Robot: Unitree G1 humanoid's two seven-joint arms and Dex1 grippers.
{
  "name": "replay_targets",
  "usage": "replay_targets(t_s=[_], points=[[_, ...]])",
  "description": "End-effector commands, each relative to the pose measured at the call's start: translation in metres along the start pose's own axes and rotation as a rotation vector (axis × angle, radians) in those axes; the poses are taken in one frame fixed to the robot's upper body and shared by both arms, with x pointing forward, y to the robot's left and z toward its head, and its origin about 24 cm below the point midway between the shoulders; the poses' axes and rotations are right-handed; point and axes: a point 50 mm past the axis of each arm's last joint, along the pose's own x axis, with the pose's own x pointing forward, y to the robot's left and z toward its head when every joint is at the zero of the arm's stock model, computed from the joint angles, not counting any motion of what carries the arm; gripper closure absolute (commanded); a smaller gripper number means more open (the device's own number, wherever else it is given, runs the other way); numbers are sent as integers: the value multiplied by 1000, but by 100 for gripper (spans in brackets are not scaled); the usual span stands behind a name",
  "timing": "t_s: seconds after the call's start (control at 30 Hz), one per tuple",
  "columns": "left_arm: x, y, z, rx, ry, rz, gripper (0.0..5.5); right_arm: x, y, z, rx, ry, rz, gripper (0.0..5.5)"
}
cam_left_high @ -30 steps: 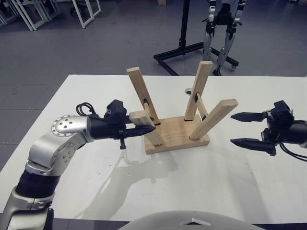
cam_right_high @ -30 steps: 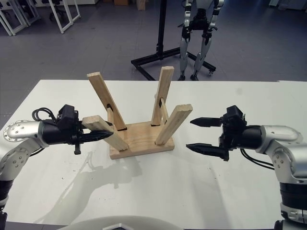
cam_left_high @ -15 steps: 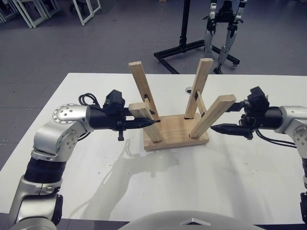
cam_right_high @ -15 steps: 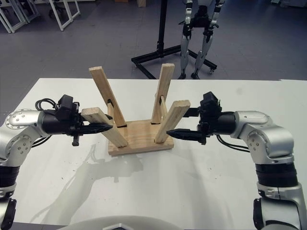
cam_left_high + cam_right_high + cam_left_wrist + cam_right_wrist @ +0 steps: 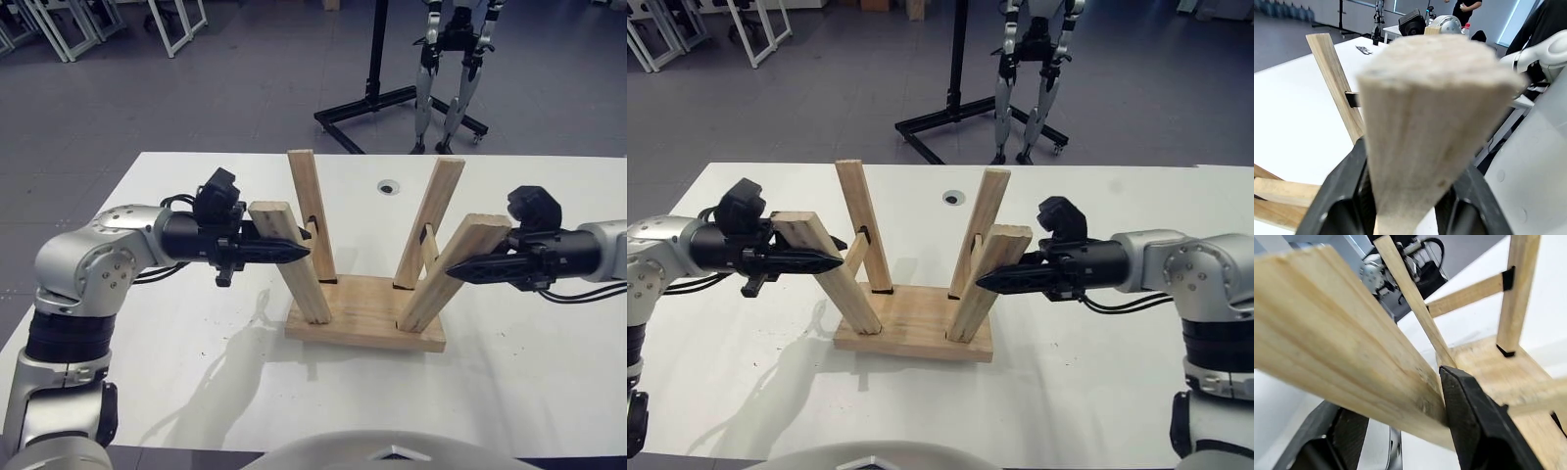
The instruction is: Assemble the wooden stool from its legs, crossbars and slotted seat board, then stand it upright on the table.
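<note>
**Step in hand:** turning over. Judge assembly complete, with only the upending left to do.

- Find seat board (image 5: 362,329) lifted slightly off tabletop (image 5: 176,392), all four legs pointing up and splayed outward.
- Note left gripper (image 5: 302,252) clamped across the upper part of near-left leg (image 5: 307,292), with fingers (image 5: 1344,186) pressed on the wood from both sides.
- Note right gripper (image 5: 458,275) clamped the same way on near-right leg (image 5: 423,304), a little below its top end.
- Confirm crossbar (image 5: 1464,294) joined to a leg at a black clip.

**Next move, as judged:**

- Lift further by both held legs together.
- Rotate about the line between the grippers to bring the board uppermost.
- Lower onto the four leg ends.
- Keep both grips matched in height and speed. Expect slot joints to pull apart under uneven load.
- Allow room for far-left leg (image 5: 312,211) and far-right leg (image 5: 431,220) to sweep round toward the tabletop.

**Surroundings:**

- Small hole (image 5: 391,185) in the tabletop beyond the legs, well apart from the board.
- Farther off, on the floor: black stand (image 5: 377,73), hanging robot (image 5: 453,44), and white frames (image 5: 176,20) at far left.
- Treat none of these as an obstruction.
</note>
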Motion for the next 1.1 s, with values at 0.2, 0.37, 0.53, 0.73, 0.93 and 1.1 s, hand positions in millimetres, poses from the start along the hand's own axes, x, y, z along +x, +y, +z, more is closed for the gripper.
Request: replay_targets(t_s=[0.2, 0.37, 0.53, 0.73, 0.93, 1.1], points=[[2, 10, -12, -270, 112, 113, 415, 10, -11, -9, 295, 87, -28, 316], [-5, -2, -8, -517, 6, -113, 415, 6, -5, -1, 422, 54, 165, 316], [-3, 24, 12, -684, -109, -113, 415, 7, -21, 13, 552, -14, 199, 316], [1, 42, 16, -692, -154, -36, 303, 7, -35, 22, 608, -80, 150, 215], [-22, 57, 5, -671, -229, 112, 194, -13, -43, 20, 624, -160, 38, 90], [-41, 80, 1, -588, -337, 288, 139, -28, -52, 18, 604, -248, -58, 1]])
